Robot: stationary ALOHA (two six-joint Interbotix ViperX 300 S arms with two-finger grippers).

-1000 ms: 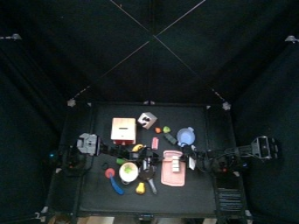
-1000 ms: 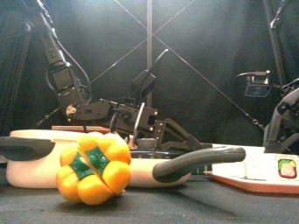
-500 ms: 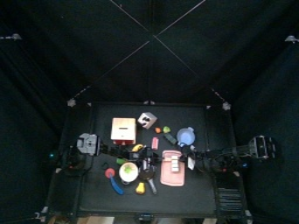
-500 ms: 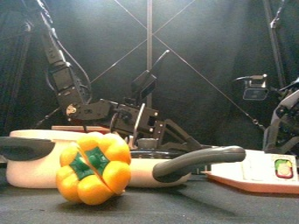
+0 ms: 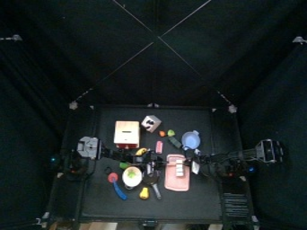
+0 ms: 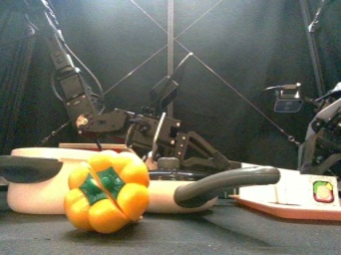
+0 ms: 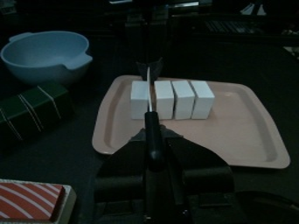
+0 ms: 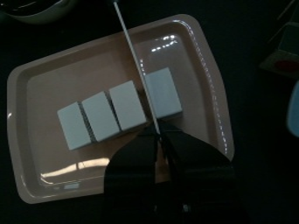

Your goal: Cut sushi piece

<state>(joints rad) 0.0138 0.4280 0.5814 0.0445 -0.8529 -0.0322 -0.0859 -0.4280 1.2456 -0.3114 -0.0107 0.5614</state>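
A row of white sushi pieces (image 7: 173, 96) lies on a pink tray (image 7: 239, 131); the right wrist view shows the same pieces (image 8: 122, 109) and tray (image 8: 35, 171). My left gripper (image 7: 152, 144) holds a black-handled knife whose light blade stands in the gap between the end piece and the next. My right gripper (image 8: 158, 144) is shut on a long thin knife (image 8: 131, 52) that lies across the tray, in the gap before the end piece. In the top view the tray (image 5: 178, 184) lies front of centre, the left gripper (image 5: 153, 164) on its left and the right gripper (image 5: 197, 164) on its right.
A yellow pepper (image 6: 107, 189) and a white pan (image 6: 40, 184) stand at the table's front. A blue bowl (image 7: 45, 52) and dark boxes (image 7: 35, 109) sit beside the tray. A red and white box (image 5: 125, 132) stands further back.
Both arms have shifted slightly in the front view; the tray and the sushi pieces have shifted slightly to the left.
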